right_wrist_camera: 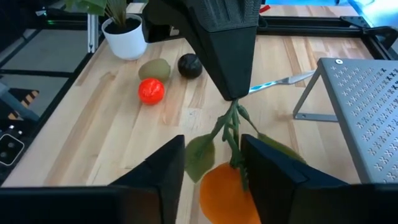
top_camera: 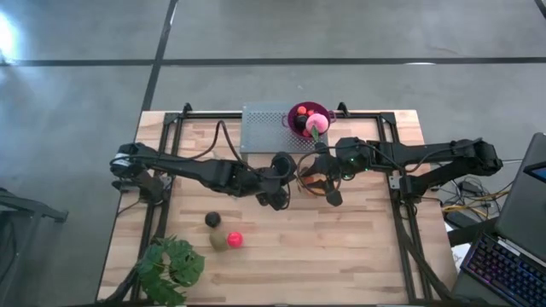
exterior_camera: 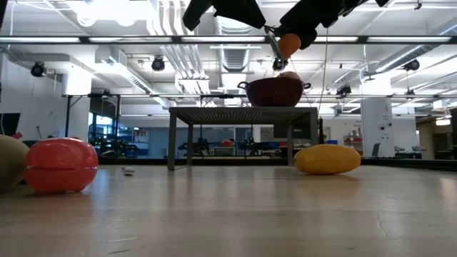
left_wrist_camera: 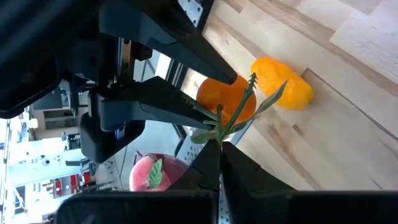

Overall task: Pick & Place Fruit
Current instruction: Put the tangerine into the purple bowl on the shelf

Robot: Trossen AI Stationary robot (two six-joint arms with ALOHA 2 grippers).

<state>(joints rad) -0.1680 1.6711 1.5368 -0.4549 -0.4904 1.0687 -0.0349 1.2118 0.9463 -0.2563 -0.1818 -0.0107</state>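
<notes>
left gripper (right_wrist_camera: 231,87): pinched shut on thin green stem of orange fruit (right_wrist_camera: 227,190), held above the counter (top_camera: 358,247)
right gripper (right_wrist_camera: 211,163): fingers part open around the smooth round orange, contact unclear
other fruit: glossy red ball (top_camera: 235,240), olive-green piece (top_camera: 218,240), dark ball (top_camera: 212,220) on wood planks

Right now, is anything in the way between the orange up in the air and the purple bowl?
Nothing visible is. The left gripper pinches the orange's stem, the right gripper closes around the fruit, and the purple bowl on its stand lies just beyond.
</notes>
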